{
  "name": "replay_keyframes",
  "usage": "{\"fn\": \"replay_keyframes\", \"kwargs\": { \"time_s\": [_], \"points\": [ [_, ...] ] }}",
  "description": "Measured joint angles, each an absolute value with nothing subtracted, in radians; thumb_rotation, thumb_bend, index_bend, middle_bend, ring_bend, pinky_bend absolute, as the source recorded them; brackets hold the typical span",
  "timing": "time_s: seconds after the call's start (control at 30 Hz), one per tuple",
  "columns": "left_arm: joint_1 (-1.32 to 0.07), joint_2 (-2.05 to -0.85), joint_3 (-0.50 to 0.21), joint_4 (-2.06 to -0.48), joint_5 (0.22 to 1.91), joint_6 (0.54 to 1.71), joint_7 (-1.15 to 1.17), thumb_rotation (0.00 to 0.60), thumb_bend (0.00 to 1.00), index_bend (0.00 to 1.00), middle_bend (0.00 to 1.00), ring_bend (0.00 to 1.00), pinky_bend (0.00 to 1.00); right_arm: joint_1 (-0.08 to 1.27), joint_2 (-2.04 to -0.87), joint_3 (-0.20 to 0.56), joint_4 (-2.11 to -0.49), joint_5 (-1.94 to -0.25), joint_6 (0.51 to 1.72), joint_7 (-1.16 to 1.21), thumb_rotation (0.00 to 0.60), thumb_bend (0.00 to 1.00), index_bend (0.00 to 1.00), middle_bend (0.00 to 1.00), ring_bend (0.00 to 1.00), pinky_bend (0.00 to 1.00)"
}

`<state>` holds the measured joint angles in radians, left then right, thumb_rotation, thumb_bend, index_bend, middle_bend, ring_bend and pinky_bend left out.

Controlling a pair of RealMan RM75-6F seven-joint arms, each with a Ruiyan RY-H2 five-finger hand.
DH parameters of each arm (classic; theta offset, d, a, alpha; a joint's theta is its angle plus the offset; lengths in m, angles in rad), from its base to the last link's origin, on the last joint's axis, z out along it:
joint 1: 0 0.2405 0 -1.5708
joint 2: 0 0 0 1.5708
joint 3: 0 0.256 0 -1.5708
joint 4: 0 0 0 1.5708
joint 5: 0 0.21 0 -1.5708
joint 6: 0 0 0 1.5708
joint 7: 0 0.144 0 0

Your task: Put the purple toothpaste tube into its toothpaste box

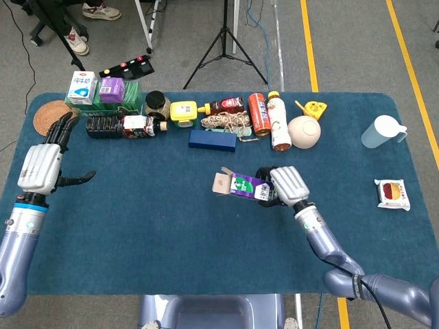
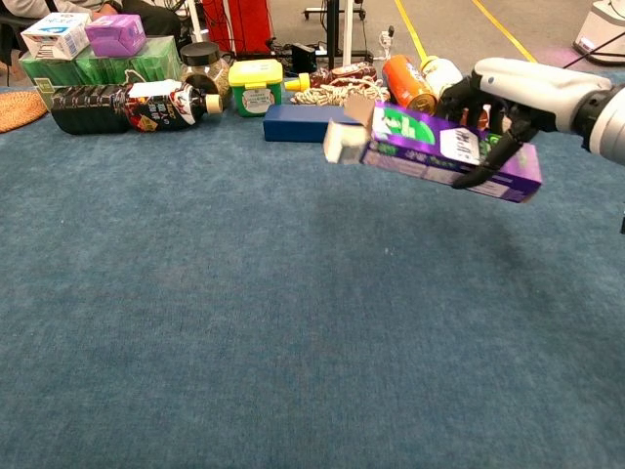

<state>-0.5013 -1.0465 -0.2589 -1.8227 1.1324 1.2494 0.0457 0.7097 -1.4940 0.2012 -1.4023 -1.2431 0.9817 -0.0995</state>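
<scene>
My right hand [image 1: 285, 186] grips the purple toothpaste box [image 1: 245, 186] around its right half and holds it nearly level a little above the blue table [image 1: 171, 233]. In the chest view the box [image 2: 430, 151] points left from the right hand [image 2: 513, 93], its end flap [image 2: 344, 141] open. The purple toothpaste tube does not show outside the box; I cannot see into the box mouth. My left hand [image 1: 41, 168] is open over the table's left edge, far from the box, holding nothing. It is outside the chest view.
Along the back stand a dark bottle [image 1: 123, 126], a yellow container [image 1: 183, 112], a flat blue box [image 1: 212, 140], a rope bundle [image 1: 225, 122], a red can [image 1: 258, 114] and a drink bottle [image 1: 278, 122]. A woven coaster [image 1: 49, 116] lies back left; a cup [image 1: 381, 131] and snack packet [image 1: 392, 194] lie right.
</scene>
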Motion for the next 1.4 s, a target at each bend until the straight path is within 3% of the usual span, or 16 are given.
{"fn": "replay_keyframes", "kwargs": {
  "time_s": [0.27,0.33,0.43,0.5,0.57,0.8,0.93,1.0,1.13,1.4],
  "points": [
    [-0.471,-1.052,-0.240,-1.776,1.162,1.247,-0.027,0.600,0.14,0.00,0.00,0.02,0.37,0.722,-1.488,0.144,-1.320,-1.197,0.946,-0.317,0.600,0.25,0.48,0.50,0.43,0.57],
    [-0.468,-1.059,-0.237,-1.763,1.166,1.241,-0.049,0.600,0.13,0.00,0.00,0.02,0.37,0.720,-1.494,0.140,-1.307,-1.190,0.937,-0.311,0.600,0.18,0.43,0.46,0.39,0.54],
    [-0.462,-1.069,-0.229,-1.739,1.183,1.233,-0.065,0.600,0.14,0.00,0.00,0.02,0.37,0.719,-1.490,0.136,-1.309,-1.174,0.905,-0.297,0.600,0.01,0.19,0.23,0.20,0.37],
    [-0.459,-1.071,-0.225,-1.731,1.192,1.228,-0.075,0.600,0.14,0.00,0.00,0.02,0.37,0.721,-1.477,0.135,-1.320,-1.154,0.872,-0.292,0.600,0.00,0.06,0.07,0.06,0.25],
    [-0.453,-1.071,-0.219,-1.727,1.205,1.228,-0.084,0.600,0.13,0.00,0.00,0.02,0.37,0.722,-1.453,0.137,-1.349,-1.121,0.841,-0.287,0.600,0.00,0.02,0.01,0.01,0.19],
    [-0.403,-1.052,-0.180,-1.729,1.275,1.260,-0.123,0.600,0.13,0.00,0.00,0.00,0.29,0.700,-1.374,0.146,-1.463,-1.144,0.882,-0.246,0.600,0.00,0.01,0.00,0.00,0.17],
    [-0.334,-1.036,-0.112,-1.721,1.320,1.294,-0.134,0.600,0.07,0.00,0.00,0.00,0.07,0.647,-1.313,0.120,-1.527,-1.256,0.982,-0.210,0.600,0.00,0.01,0.00,0.00,0.15],
    [-0.299,-1.031,-0.077,-1.713,1.330,1.307,-0.130,0.600,0.05,0.00,0.00,0.00,0.02,0.614,-1.286,0.098,-1.544,-1.322,1.043,-0.193,0.600,0.00,0.01,0.00,0.00,0.14],
    [-0.224,-1.030,-0.014,-1.682,1.349,1.348,-0.111,0.600,0.02,0.00,0.00,0.00,0.00,0.522,-1.231,0.033,-1.548,-1.470,1.202,-0.157,0.600,0.00,0.01,0.01,0.00,0.12],
    [-0.112,-1.078,0.015,-1.610,1.381,1.502,-0.100,0.600,0.02,0.00,0.00,0.00,0.00,0.356,-1.175,-0.060,-1.471,-1.620,1.436,-0.103,0.600,0.00,0.01,0.00,0.00,0.11]
  ]
}}
